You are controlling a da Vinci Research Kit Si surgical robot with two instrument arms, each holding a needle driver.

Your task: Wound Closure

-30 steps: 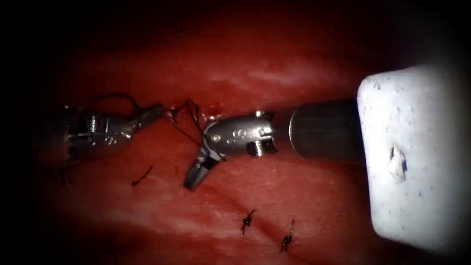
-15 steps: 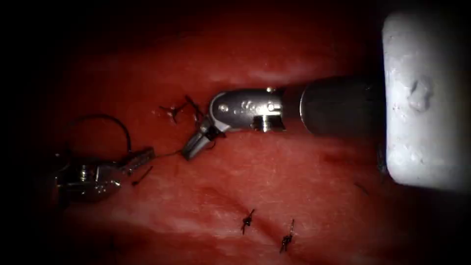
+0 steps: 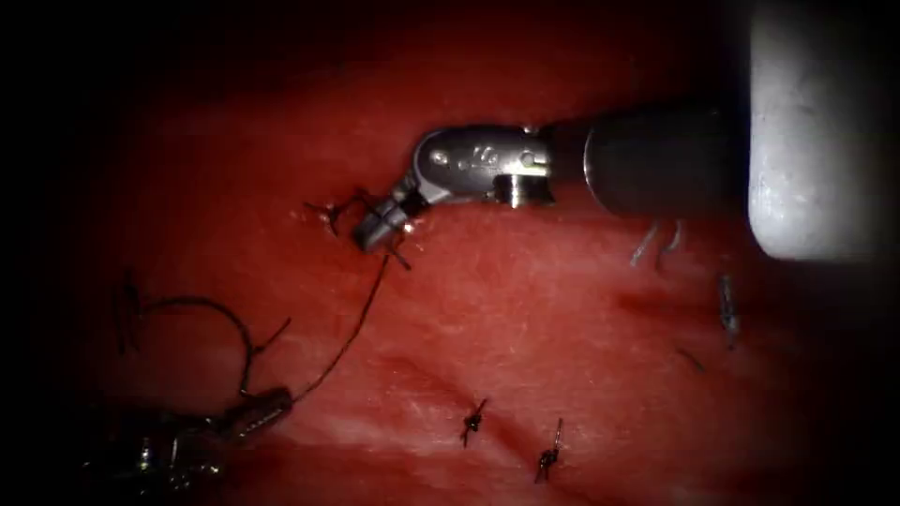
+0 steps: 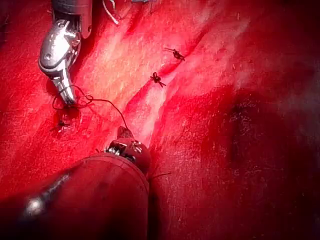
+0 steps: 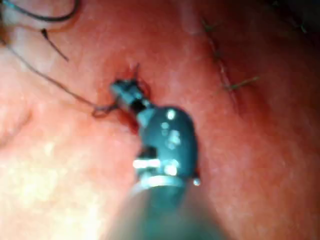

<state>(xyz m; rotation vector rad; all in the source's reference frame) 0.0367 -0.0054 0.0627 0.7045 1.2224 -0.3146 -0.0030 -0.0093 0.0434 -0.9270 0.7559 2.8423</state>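
The right tool (image 3: 373,231) has its jaws clenched on the thread (image 3: 352,328) right beside a knot (image 3: 326,214) on the tissue (image 3: 525,309); its shaft comes in from the right. From those jaws the thread runs slack down and to the left to the left tool (image 3: 267,409), whose jaws are clamped on it at the near left. Behind the left tool the dark needle curves up and round. Two finished stitches (image 3: 474,421) sit along the cut at the near middle. A short cut end of thread (image 3: 274,334) lies loose just beside the needle.
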